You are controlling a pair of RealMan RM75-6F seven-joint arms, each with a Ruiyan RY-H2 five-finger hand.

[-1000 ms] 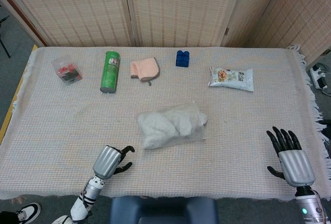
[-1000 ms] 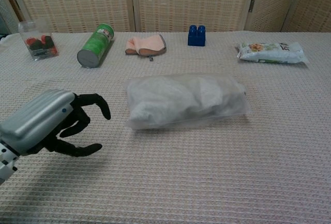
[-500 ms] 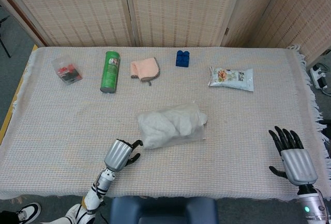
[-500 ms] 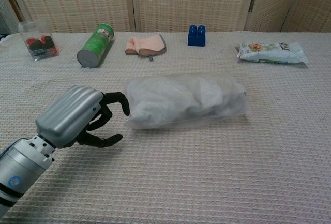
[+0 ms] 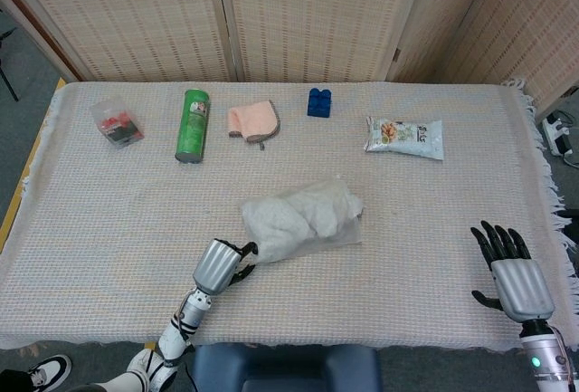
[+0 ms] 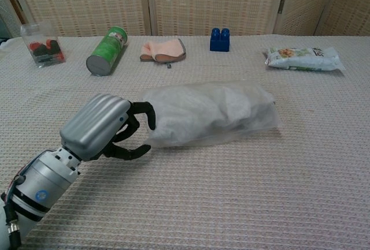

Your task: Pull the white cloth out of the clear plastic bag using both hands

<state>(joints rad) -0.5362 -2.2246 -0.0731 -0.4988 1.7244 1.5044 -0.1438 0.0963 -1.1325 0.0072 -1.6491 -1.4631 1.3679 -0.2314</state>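
The clear plastic bag (image 5: pixel 303 220) (image 6: pixel 211 114) lies mid-table with the white cloth (image 6: pixel 196 111) bunched inside it. My left hand (image 5: pixel 220 265) (image 6: pixel 107 126) is at the bag's left end. Its curled fingers (image 6: pixel 149 114) touch the end of the bag and the thumb (image 6: pixel 132 153) lies low on the table beneath, with a gap still between them. My right hand (image 5: pixel 514 274) is at the near right corner, far from the bag, fingers spread and holding nothing; only the head view shows it.
Along the far side stand a clear box of red items (image 5: pixel 116 122), a green can on its side (image 5: pixel 192 125), a peach cloth (image 5: pixel 253 120), a blue brick (image 5: pixel 318 101) and a snack packet (image 5: pixel 404 137). A woven cloth (image 5: pixel 109 229) covers the table.
My left hand has travelled right and forward from the near edge to the bag's left end, nudging that end slightly. The right hand has barely moved.
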